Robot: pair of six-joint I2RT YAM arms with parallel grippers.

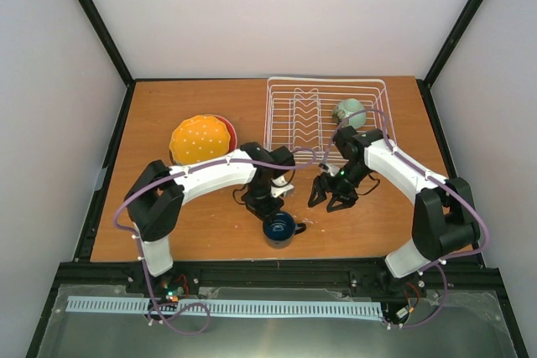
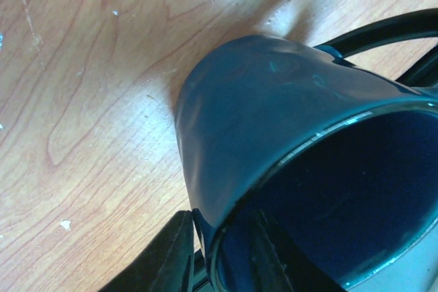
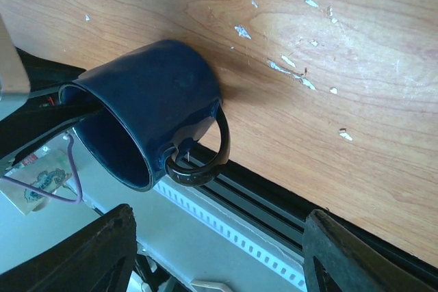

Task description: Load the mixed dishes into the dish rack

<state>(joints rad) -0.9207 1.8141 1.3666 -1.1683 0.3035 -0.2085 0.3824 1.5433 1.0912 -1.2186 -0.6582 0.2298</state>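
Note:
My left gripper point(image 1: 274, 210) is closing on the rim of the dark blue mug point(image 1: 279, 227), one finger inside and one outside; the mug fills the left wrist view point(image 2: 274, 121) and shows upright with its handle toward me in the right wrist view point(image 3: 154, 111). My right gripper point(image 1: 333, 199) is open and empty, just right of the mug. The white wire dish rack point(image 1: 285, 127) stands at the back right, with a small pale green bowl point(image 1: 350, 112) in its right side. The orange-yellow dotted plate point(image 1: 200, 139) lies on the red plate point(image 1: 231, 130) at the back left.
The mug stands near the table's front edge point(image 1: 252, 259). The rack's upright slots point(image 1: 304, 115) hold nothing I can see. Wooden tabletop point(image 1: 193, 215) shows at the front left. The other dishes are out of view.

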